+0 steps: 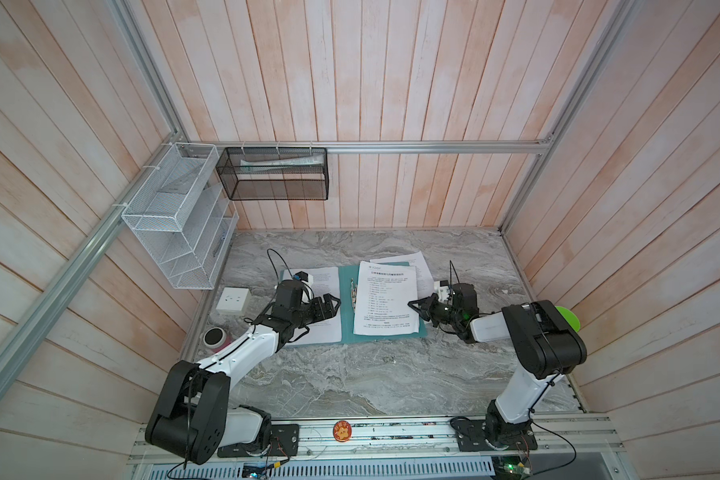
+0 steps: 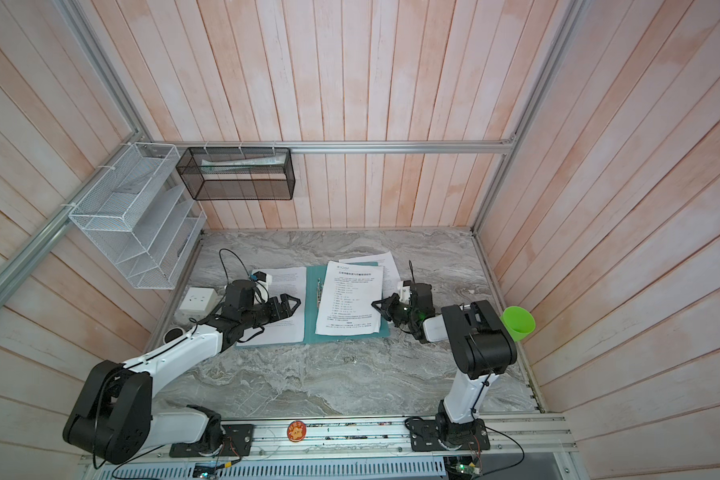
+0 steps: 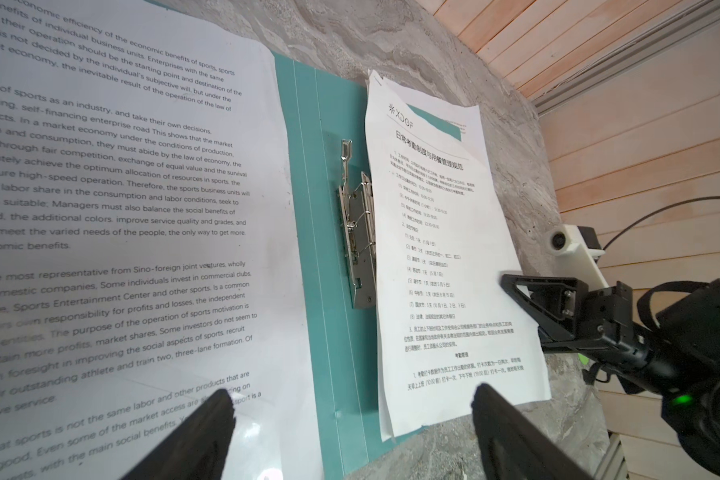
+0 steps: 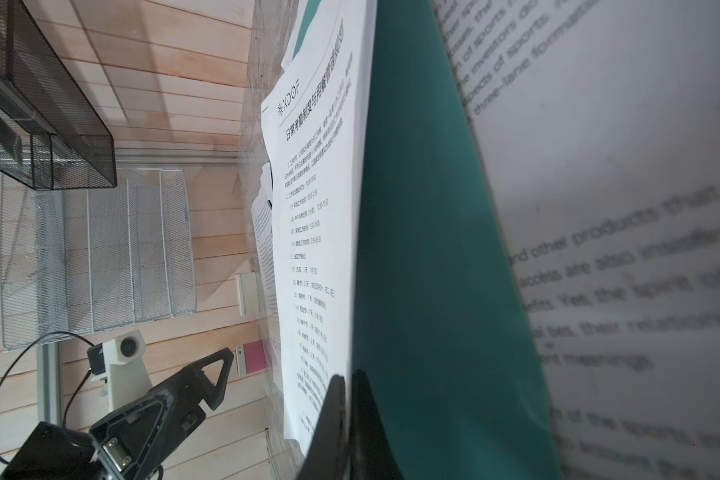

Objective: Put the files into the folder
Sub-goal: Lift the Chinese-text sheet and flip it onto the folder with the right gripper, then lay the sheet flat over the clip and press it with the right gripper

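Paper lies all over the green folder (image 1: 346, 324), which is open and flat on the grey desk (image 1: 371, 374). A shiny metal clip (image 3: 356, 241) sits along the middle fold.

The files are three white sheets. The left sheet (image 1: 325, 278) is full of small words and covers the left half of the folder. The heading sheet (image 1: 385, 299) has big bold words on top and short lines below. It lies on the right half, just beside the clip. The third sheet (image 1: 418, 268) peeks out at the far right corner, partly hidden under the folder.

The left hand (image 1: 335, 305) hangs over the left sheet, close to the fold. Its fingers (image 3: 208, 432) are wide apart and hold nothing.

The right hand (image 1: 412, 305) is at the right edge of the heading sheet. Its fingers (image 4: 333, 415) are pressed together. In the right wrist view the edge of that sheet runs in between them. The green edge of the folder runs well to the right of them and is not pinched.

On the left wall hangs a white wire rack (image 1: 175, 232), and on the back wall a black mesh basket (image 1: 275, 174). A white socket box (image 1: 233, 300) lies on the desk, left of the folder. A green cup (image 2: 516, 324) shows by the right arm, near the right wall.
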Controlling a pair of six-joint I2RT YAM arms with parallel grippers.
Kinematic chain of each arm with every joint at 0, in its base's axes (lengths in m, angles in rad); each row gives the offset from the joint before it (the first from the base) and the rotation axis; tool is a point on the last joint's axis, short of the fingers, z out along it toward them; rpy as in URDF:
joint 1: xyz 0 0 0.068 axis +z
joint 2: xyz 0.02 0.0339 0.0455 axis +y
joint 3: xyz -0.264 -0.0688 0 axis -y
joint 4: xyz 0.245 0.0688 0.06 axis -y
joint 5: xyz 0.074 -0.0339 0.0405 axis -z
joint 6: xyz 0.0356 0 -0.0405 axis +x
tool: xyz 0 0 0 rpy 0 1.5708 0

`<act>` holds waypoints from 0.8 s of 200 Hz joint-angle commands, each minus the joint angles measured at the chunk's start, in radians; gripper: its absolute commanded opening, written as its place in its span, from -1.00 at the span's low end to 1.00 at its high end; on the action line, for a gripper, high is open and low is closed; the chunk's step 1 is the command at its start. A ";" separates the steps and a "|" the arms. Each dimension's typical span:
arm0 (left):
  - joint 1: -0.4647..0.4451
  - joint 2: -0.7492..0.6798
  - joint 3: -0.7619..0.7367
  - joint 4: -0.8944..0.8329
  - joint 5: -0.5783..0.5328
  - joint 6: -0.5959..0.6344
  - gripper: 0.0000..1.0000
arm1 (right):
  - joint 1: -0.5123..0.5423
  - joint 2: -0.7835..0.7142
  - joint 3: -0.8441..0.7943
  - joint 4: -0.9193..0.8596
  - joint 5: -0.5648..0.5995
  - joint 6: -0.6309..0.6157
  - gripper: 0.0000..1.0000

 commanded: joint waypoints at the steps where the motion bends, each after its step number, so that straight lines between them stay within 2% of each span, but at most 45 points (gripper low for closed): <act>1: 0.003 0.009 -0.016 0.020 0.010 -0.004 0.82 | -0.002 -0.008 0.006 -0.102 0.007 -0.111 -1.00; 56: 0.004 0.009 -0.018 0.021 0.009 -0.004 0.82 | -0.003 0.014 0.034 -0.188 -0.025 -0.208 -1.00; 109: 0.004 0.017 -0.022 0.023 0.010 -0.006 0.81 | -0.009 -0.008 0.045 -0.317 0.003 -0.318 -1.00; 160: 0.003 0.024 -0.016 0.025 0.012 -0.007 0.81 | -0.017 -0.010 0.071 -0.375 0.021 -0.371 -1.00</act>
